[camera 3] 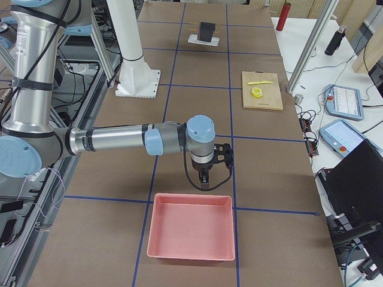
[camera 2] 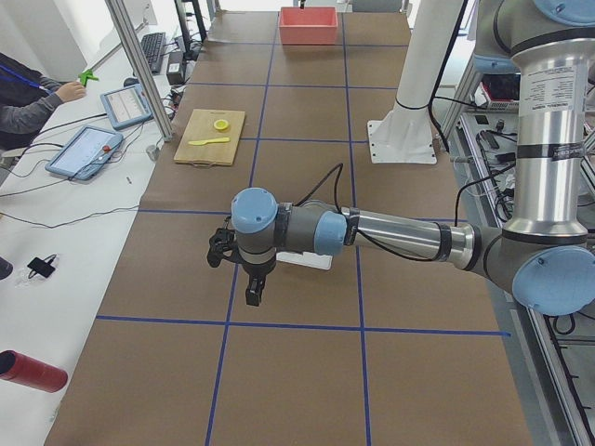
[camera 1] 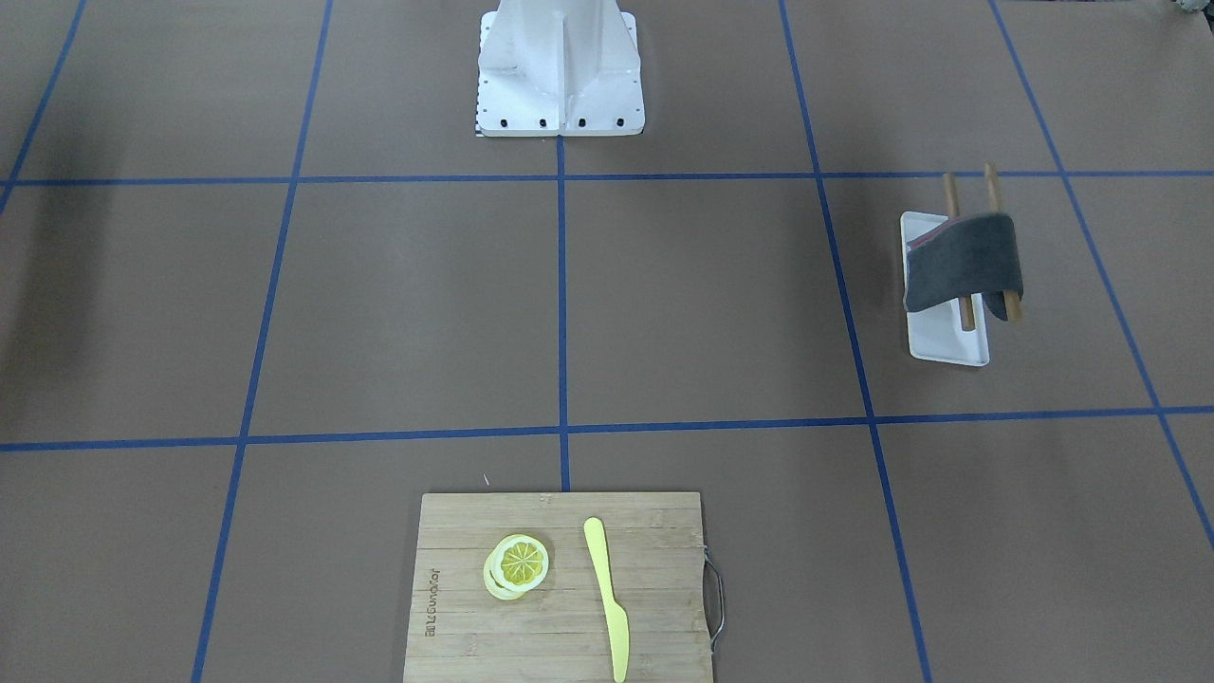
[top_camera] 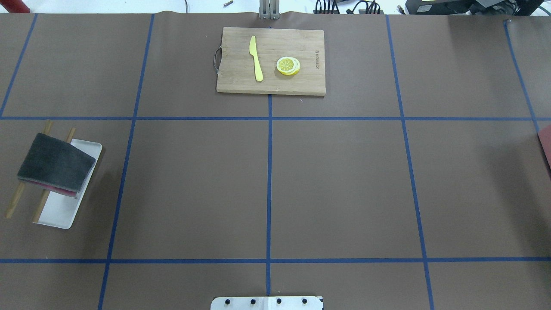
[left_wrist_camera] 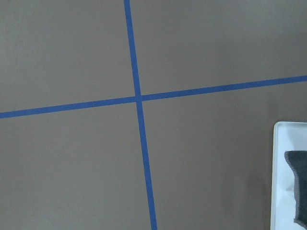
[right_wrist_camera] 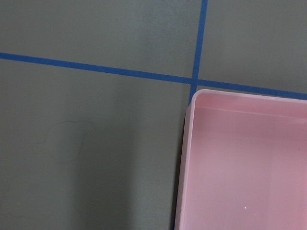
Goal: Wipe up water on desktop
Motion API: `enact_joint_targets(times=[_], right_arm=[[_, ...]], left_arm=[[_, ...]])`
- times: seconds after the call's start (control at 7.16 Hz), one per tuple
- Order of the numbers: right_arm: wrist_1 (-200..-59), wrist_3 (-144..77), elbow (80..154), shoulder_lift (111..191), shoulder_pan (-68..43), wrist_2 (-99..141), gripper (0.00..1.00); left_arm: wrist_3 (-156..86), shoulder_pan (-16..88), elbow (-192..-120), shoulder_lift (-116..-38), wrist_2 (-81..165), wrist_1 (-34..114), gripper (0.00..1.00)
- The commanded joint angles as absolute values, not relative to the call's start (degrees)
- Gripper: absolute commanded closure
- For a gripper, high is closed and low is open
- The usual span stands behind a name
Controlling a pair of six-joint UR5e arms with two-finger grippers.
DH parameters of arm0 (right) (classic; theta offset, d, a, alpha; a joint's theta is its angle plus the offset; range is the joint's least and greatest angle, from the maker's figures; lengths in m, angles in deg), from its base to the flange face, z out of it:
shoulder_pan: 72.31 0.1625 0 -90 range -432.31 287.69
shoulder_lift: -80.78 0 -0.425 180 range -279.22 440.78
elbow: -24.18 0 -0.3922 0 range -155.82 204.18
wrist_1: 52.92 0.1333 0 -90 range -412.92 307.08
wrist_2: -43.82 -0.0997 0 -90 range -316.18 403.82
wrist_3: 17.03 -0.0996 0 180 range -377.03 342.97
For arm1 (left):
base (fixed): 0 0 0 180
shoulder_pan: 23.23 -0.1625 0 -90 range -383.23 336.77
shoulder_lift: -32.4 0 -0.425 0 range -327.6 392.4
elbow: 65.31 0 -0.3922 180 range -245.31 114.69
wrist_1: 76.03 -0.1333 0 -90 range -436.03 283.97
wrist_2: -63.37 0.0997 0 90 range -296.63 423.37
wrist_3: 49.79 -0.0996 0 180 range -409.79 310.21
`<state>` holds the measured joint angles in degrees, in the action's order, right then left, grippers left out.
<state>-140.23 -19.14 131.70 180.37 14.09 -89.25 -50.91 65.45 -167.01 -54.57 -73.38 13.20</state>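
The left gripper (camera 2: 253,295) points down over the desktop (top_camera: 335,181), well apart from the board (top_camera: 241,84), off toward the robot's left end; only one side view shows it, so how far the jaws stand apart cannot be told. The right gripper (camera 3: 205,181) also points down, well apart from the board toward the robot's right end; its opening cannot be told either.

A pink bin (camera 3: 192,197) lies just beside the right gripper, on the side away from the board; a faint rounded outline (right_wrist_camera: 61,141) marks the desktop beside the bin's corner.

A white tray (top_camera: 60,215) sits near the left gripper, well left of the board; two wooden rods (top_camera: 15,202) cross it, with a grey cloth (top_camera: 56,162) draped over them.

On the board are a yellow knife (top_camera: 256,60) and lemon slices (top_camera: 288,66), near each other but apart.

The desktop is brown with a blue tape grid and bears every item listed.
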Motion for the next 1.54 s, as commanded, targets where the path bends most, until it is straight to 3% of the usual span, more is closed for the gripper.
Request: enact_joint_targets(times=[0.0,1.12,1.4], right_arm=[[-140.2,-19.32,131.67,177.04,14.09,-88.46,0.0],[-139.85,-20.27,132.72,176.76,14.09,-89.16,0.0],[-139.85,-22.38,133.42,176.84,14.09,-89.16,0.0]], left_arm=[[-50.76,65.54,-167.08,-56.18,-73.65,13.27,0.02],[-50.14,64.75,-165.5,-58.47,-73.83,30.32,0.02],[-34.34,59.5,-165.94,-57.17,-73.39,36.5,0.02]])
